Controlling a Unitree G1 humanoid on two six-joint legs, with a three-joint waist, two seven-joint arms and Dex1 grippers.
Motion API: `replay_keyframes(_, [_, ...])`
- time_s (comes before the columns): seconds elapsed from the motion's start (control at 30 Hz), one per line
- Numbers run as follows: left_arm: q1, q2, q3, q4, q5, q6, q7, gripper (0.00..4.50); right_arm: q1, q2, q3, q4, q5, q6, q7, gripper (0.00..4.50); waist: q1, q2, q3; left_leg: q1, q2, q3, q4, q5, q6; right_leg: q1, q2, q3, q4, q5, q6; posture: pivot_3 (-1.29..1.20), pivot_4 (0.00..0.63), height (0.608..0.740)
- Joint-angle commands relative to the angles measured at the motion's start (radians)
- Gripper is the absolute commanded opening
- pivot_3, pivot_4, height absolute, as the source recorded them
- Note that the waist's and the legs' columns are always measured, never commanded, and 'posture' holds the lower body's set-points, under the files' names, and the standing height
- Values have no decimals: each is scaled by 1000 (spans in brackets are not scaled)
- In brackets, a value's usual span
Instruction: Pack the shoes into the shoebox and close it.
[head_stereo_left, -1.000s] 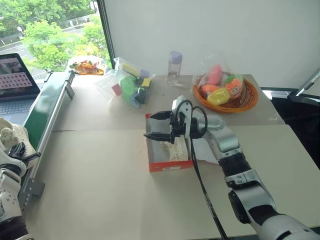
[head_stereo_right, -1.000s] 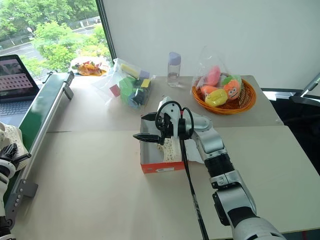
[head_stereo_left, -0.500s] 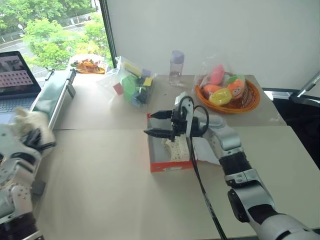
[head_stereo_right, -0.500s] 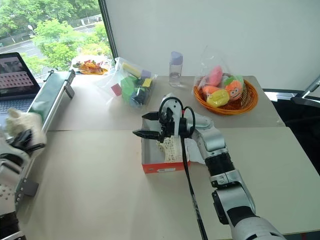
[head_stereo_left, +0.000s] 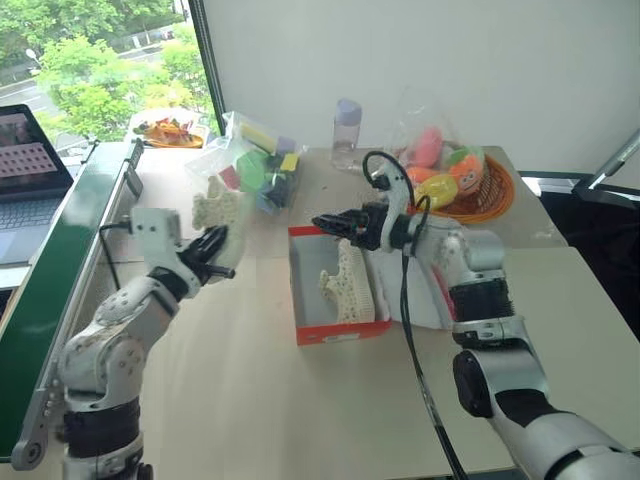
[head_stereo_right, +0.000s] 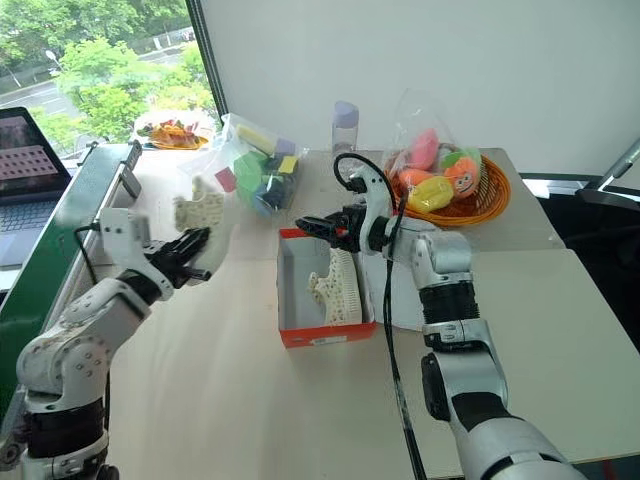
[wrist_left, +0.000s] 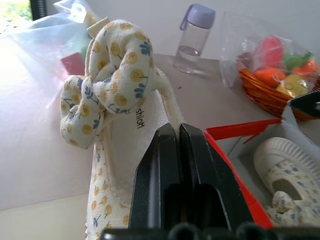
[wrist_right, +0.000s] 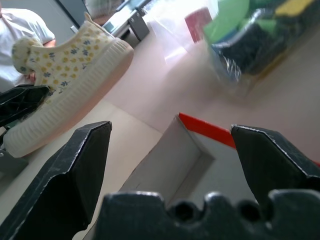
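The left pincer (head_stereo_left: 215, 258) is clamped on one shoe (head_stereo_left: 218, 206), carried in the air above the surface (head_stereo_left: 230, 390). The shoe rises from the fingers with its long axis roughly upright, bow end uppermost.

The box (head_stereo_left: 334, 335) lies open on the surface, to the right of the left pincer and slightly nearer the robot, well apart from it. Its long axis runs away from the robot. The other shoe (head_stereo_left: 350, 283) already lies in the right half of the box; the left half is bare.

The right pincer (head_stereo_left: 333, 225) hovers over the far end of the box, jaws wide apart and holding nothing. It is the nearer pincer to the box, but the left one carries the load.

The held shoe likely has to be turned level to match the box axis. The lid is hard to make out behind the right arm.
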Motion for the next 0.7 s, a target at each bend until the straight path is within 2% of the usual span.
replay_keyframes(0.03, [-71, 17, -57, -67, -5, 3, -42, 119, -79, 10, -119, 22, 92, 109, -69, 4500, -2, 0, 0, 0, 0, 0, 0, 0, 0, 0, 0, 0, 0, 0, 0, 0, 150, 740])
replay_keyframes(0.4, [-93, -7, -222, -104, 49, -29, -122, 119, -145, 28, -285, 72, 205, 230, -198, 4500, -1, 0, 0, -3, -2, -2, 0, 0, 0, 0, -1, 0, -2, 0, 2, 0, 150, 740])
replay_keyframes(0.7, [-132, -65, -282, -68, 91, -62, -166, 119, -109, 46, -278, -23, 261, 325, -223, 4500, -2, 0, 0, -3, -3, -3, 0, 0, 1, 0, -1, 0, -2, 0, 2, 0, 150, 740])
